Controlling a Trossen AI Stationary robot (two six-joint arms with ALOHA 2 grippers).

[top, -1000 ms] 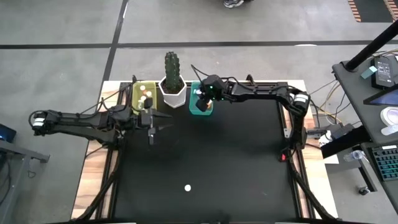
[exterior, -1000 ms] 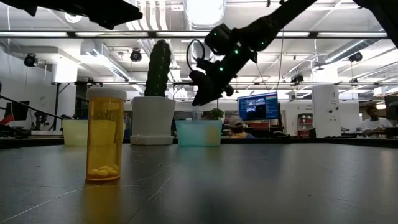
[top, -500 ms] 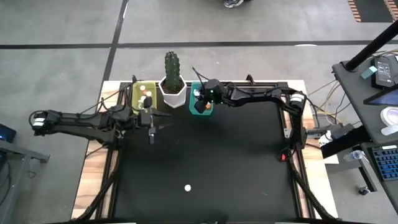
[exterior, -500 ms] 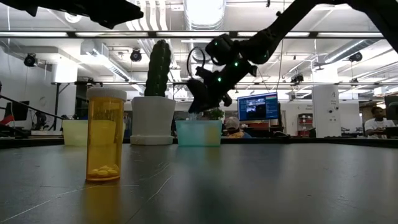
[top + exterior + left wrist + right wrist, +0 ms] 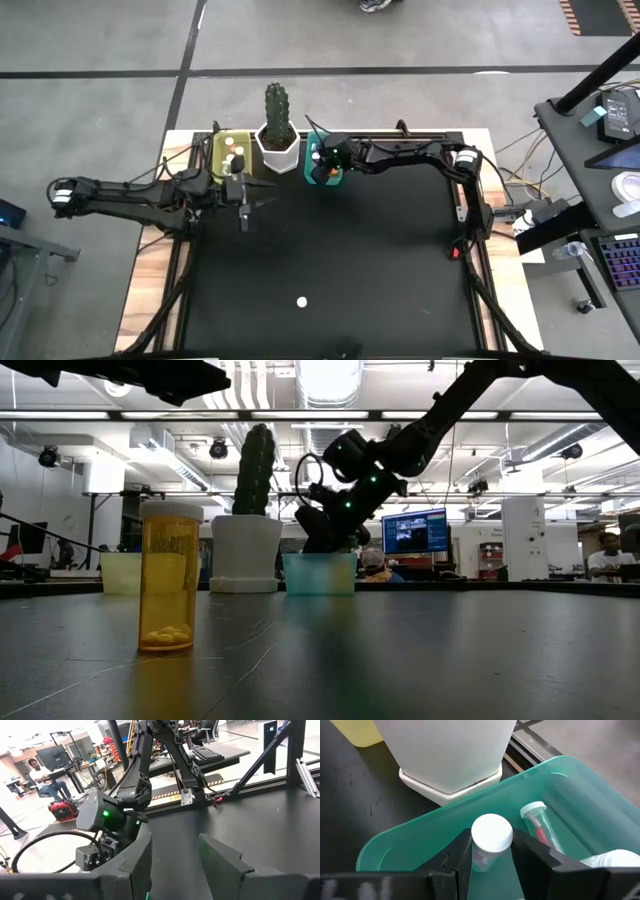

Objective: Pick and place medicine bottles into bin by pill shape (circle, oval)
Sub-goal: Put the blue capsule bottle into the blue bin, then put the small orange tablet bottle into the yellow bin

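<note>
A medicine bottle with a white cap [image 5: 491, 833] is held over the teal bin [image 5: 420, 837] by my right gripper [image 5: 490, 851], which is shut on it at the table's far edge. Two other bottles [image 5: 540, 820] lie in that bin. White caps [image 5: 233, 150] show in the yellow bin [image 5: 220, 160]. An orange bottle [image 5: 168, 575] stands upright on its base near the table's front [image 5: 301, 301]. My left gripper [image 5: 175, 860] waits open beside the yellow bin, nothing between its fingers. My right gripper pinches the bottle's body just under the white cap [image 5: 482, 857] between its two fingers [image 5: 460, 852]. The fingers slant down from the table's right side. The bottle is clear of the table, cap end up, within the teal bin's rim; its lower end is hidden.
A white hexagonal pot with a cactus [image 5: 277, 135] stands between the yellow and teal bins, close to my right gripper. The black table top [image 5: 380, 260] lies bare around the lone orange bottle. People sit at desks in the room behind.
My right gripper has sunk toward the teal bin with the bottle still between its fingers, and has shifted slightly toward the table's left. The bottle now sits within the bin's rim.
</note>
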